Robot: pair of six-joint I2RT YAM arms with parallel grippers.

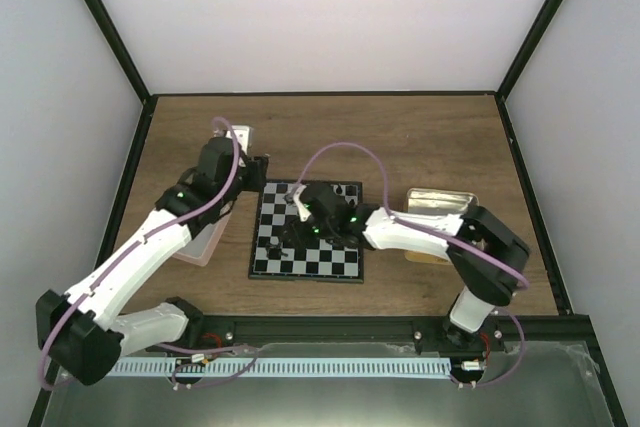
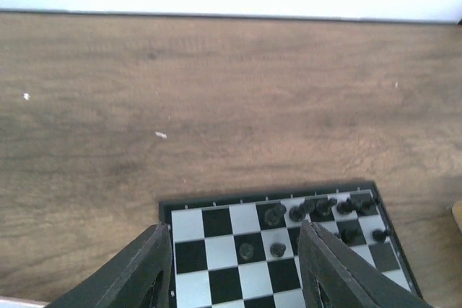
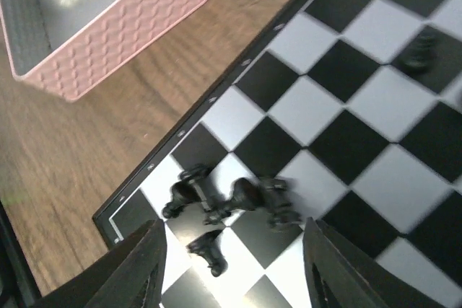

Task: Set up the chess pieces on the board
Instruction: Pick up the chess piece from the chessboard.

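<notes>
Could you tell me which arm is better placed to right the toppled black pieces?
Right, probably: the right gripper, open, frames the toppled pieces by the board's corner; the left gripper faces other pieces.

We take this for a robotics lab, set up as an enclosed test cell. Plain white panels (image 1: 300,17) wall in a wooden bench (image 1: 420,137) on three sides, held by black frame posts (image 1: 105,22). A left arm (image 1: 150,242) and a right arm (image 1: 410,232), both white and black, are bolted to a black rail (image 1: 330,330) at the near edge, purple cables (image 1: 345,145) looping over them. The bench carries the board (image 1: 300,262), a pink tray (image 3: 123,27) and a tan tray (image 1: 440,199)
</notes>
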